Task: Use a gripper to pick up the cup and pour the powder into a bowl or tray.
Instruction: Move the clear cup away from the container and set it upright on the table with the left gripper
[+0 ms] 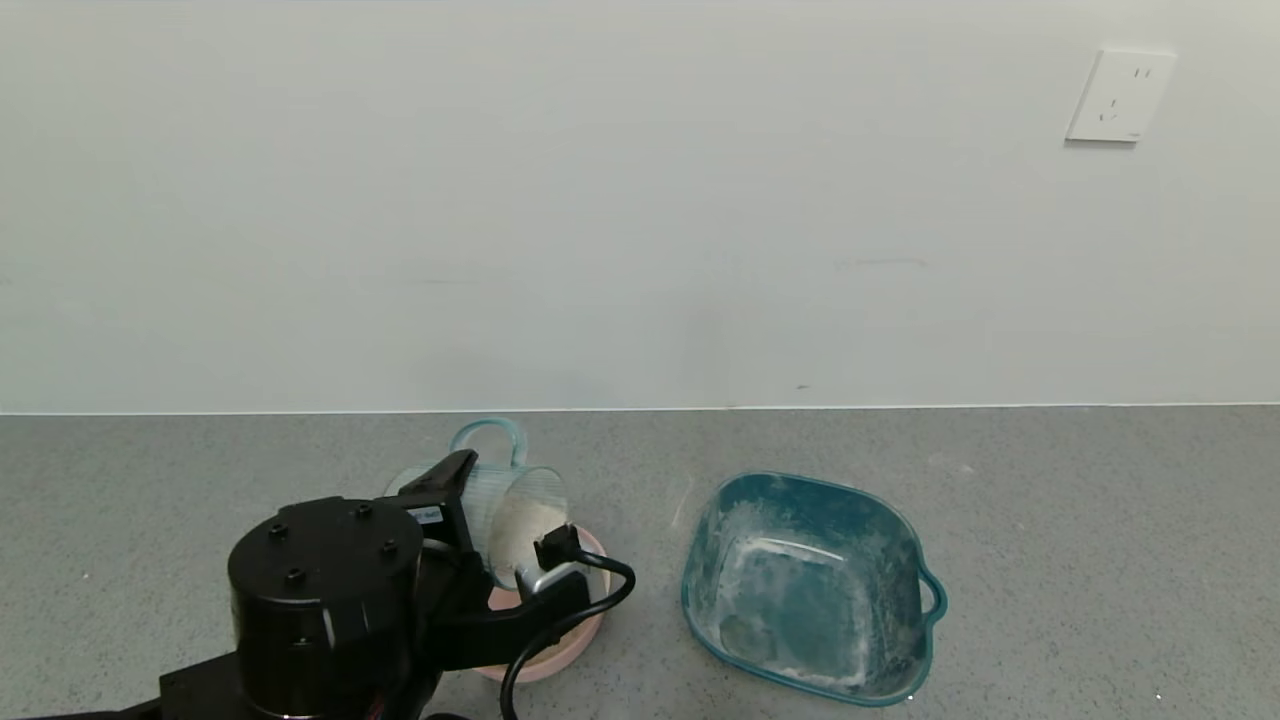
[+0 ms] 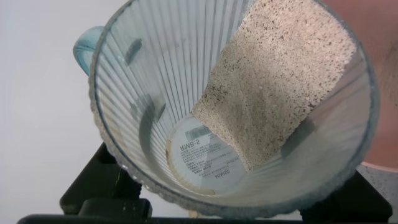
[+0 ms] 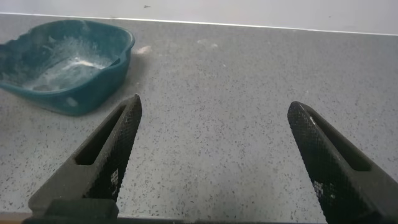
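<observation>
Head view shows a grey speckled counter running back to a pale wall, and on it a squarish teal tray with white dusty smears, standing apart to the right of a round pink bowl that is partly hidden by the arm. Over that bowl the left gripper holds the cup, its two black fingers pinching the ribbed sides from either flank. The cup lies tipped well over, its long axis close to level, mouth toward the bowl and the camera, loop handle up and away toward the wall. Seen from the left wrist, the powder has slid into a grainy beige sheet along one wall of the cup, reaching from near the labelled base to the rim, beyond which a pink edge of the bowl shows. What matters for the pour, I judge, is that the lip sits above the bowl rather than the tray, so more tilt should drop the powder there. The right gripper hangs well above bare counter beside the tray, fingers spread wide and holding nothing.
</observation>
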Robot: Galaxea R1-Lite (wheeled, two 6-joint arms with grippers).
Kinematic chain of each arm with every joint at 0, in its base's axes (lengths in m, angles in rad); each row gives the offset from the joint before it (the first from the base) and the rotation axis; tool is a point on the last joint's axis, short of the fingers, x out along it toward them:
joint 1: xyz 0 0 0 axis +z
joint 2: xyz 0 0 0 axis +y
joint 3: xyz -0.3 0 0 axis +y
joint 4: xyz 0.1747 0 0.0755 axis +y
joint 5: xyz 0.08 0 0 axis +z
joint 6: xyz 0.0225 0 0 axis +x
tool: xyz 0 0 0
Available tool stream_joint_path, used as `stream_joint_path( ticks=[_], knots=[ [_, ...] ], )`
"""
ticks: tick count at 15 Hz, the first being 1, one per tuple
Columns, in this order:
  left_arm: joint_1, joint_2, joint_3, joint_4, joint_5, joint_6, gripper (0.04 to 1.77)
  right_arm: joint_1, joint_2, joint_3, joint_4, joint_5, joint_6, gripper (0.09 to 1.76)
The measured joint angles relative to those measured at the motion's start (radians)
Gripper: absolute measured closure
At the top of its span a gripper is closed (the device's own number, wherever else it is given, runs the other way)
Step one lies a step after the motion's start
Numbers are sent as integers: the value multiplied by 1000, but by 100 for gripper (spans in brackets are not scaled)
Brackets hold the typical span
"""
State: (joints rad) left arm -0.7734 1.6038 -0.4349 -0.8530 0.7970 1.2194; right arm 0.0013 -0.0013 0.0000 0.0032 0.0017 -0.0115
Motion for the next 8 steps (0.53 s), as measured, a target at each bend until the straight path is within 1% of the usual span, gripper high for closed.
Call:
stream_joint_path(
  ticks=[2, 3, 5, 7, 8],
  knots=[
    [3, -8, 3, 9, -2, -69, 51, 0, 0, 0, 0, 0, 0, 14],
    [6, -10, -3, 9, -3, -86, 51, 0, 0, 0, 0, -1, 0, 14],
    [32, -10, -29, 9, -11, -125, 51, 0, 0, 0, 0, 0, 0, 14],
    [60, -5, -66, 11, -18, -207, 51, 0, 0, 0, 0, 0, 0, 14],
    [78, 1, -78, 11, -39, -243, 51, 0, 0, 0, 0, 0, 0, 14]
  ],
)
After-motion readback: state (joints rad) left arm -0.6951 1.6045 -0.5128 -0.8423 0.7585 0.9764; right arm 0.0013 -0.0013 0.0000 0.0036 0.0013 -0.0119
